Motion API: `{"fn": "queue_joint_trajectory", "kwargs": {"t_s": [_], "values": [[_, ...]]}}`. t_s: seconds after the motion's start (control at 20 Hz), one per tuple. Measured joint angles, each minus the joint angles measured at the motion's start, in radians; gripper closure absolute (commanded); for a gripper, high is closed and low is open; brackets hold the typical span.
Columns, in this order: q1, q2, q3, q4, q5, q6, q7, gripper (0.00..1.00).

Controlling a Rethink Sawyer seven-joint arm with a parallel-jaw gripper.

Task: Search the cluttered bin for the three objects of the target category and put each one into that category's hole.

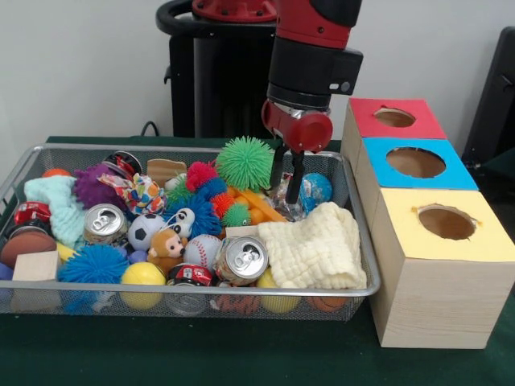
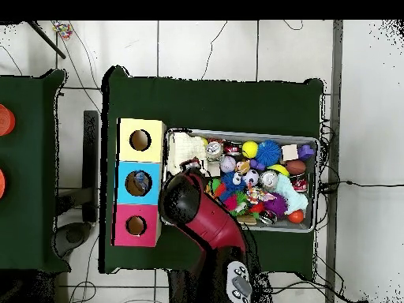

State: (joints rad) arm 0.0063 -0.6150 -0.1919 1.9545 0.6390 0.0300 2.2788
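The wire-mesh bin (image 1: 201,299) is full of toys; it also shows in the overhead view (image 2: 245,132). My gripper (image 1: 283,198) reaches down into its back right part, open. One see-through plastic bottle (image 1: 282,190) lies between the fingers (image 1: 295,178); I cannot tell if they touch it. I cannot make out other bottles in the clutter. The red-topped hole (image 1: 394,117) is on the far box right of the bin and also shows in the overhead view (image 2: 136,226). There the arm (image 2: 197,209) hides the gripper.
The blue-topped hole (image 1: 416,162) and yellow-topped hole (image 1: 447,222) lie nearer the camera than the red one. A blue globe ball (image 1: 316,189) sits just right of the gripper, a green spiky ball (image 1: 245,162) left, a white cloth (image 1: 318,245) in front. Several cans (image 1: 241,259) (image 1: 105,223) lie in the bin.
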Motion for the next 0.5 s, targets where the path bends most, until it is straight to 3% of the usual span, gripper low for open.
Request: {"fn": "queue_joint_trajectory", "kwargs": {"t_s": [0.5], "values": [[-0.013, -0.002, 0.04, 0.075, -0.019, -0.03, 0.0, 0.0]]}}
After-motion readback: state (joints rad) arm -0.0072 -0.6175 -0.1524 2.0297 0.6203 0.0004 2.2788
